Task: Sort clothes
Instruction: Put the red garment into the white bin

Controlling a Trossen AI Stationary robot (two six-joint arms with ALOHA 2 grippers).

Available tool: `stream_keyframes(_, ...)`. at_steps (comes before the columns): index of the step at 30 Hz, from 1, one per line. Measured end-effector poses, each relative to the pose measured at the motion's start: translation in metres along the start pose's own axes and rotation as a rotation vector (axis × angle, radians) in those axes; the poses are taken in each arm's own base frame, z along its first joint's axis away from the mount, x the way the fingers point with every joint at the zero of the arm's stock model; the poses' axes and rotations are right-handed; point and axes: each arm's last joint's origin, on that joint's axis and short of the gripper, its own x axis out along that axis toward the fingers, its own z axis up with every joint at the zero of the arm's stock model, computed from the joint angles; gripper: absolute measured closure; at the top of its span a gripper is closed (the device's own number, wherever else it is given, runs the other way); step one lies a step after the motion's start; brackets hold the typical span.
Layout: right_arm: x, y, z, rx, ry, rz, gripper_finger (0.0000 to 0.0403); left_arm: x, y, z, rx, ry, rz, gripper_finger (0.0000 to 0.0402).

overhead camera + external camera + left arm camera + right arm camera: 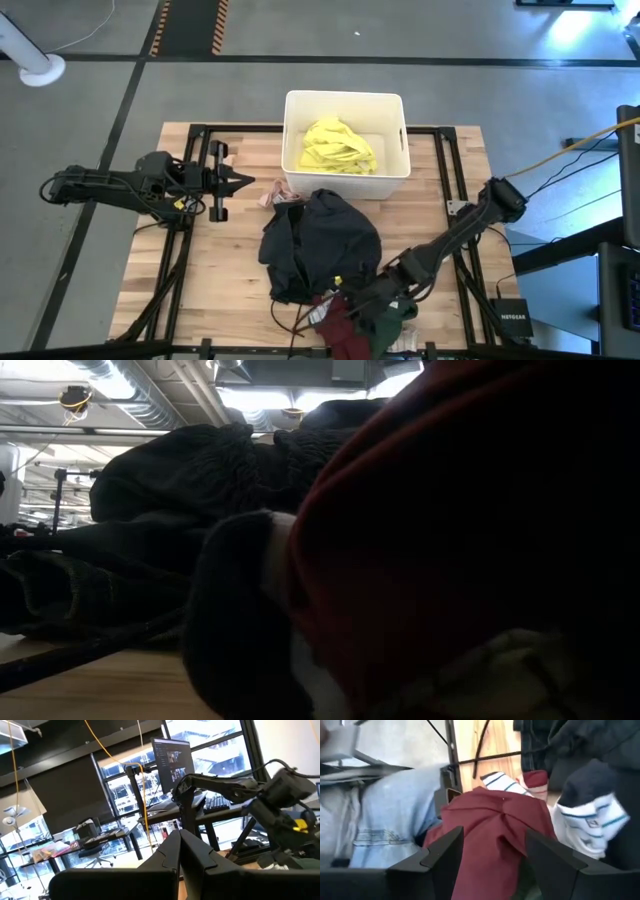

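From above I see the wooden table (pixel 215 270), the white bin (pixel 345 180) holding the yellow garment (pixel 337 146), and the black clothes pile (pixel 320 245) at centre. My right gripper (pixel 492 852), fingers spread, hangs over the maroon garment (pixel 492 825) at the table's front edge; its wrist view and the high view show this. My left gripper (pixel 240 181) waits pressed together, its wrist view facing windows and a monitor (pixel 172 757). The low view is blocked by cloth.

We read only one word: "NETGEAR", in pale letters on the small black box (pixel 511 317) beside the table's right edge.
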Motion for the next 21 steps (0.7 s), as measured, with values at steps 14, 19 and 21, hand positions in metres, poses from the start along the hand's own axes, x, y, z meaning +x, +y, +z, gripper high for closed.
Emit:
stream_keyframes(14, 0.033, -0.005, -0.009, -0.044, 0.031, -0.071, 0.0201, 0.0, -0.001, -0.002, 0.017, 0.02, -0.007, 0.0402)
stream_keyframes(19, 0.035, -0.005, -0.01, -0.047, 0.045, -0.07, 0.0289, 0.0, -0.001, -0.002, 0.019, 0.018, -0.006, 0.0402)
stream_keyframes(21, 0.035, -0.005, -0.01, -0.05, 0.05, -0.067, 0.0335, 0.0, -0.001, -0.002, 0.019, 0.018, -0.006, 0.0402)
